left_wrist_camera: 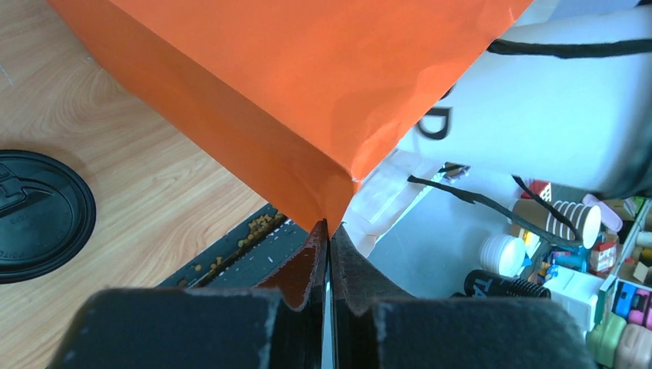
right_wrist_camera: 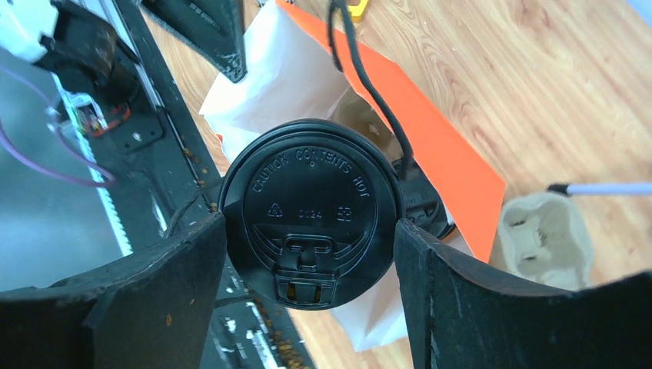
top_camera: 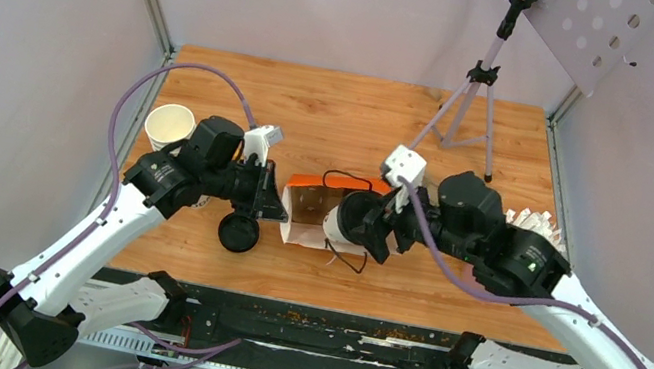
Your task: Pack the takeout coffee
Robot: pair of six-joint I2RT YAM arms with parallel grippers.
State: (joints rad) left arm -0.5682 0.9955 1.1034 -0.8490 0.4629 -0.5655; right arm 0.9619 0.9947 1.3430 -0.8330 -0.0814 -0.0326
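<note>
The left gripper [left_wrist_camera: 329, 229] is pinched shut on a corner of the orange bag [left_wrist_camera: 292, 84], holding its mouth open. The right gripper [right_wrist_camera: 311, 254], spread wide, clasps a lidded coffee cup [right_wrist_camera: 311, 196] at that mouth. Best to centre the cup clear of the black handle cord [right_wrist_camera: 369, 92], then let go only once it rests inside.

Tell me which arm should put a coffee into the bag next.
Right. The right gripper holds a lidded cup at the open mouth of the orange bag, so it probably need only push in and release. The left gripper is shut on the bag's edge, holding it open.
</note>
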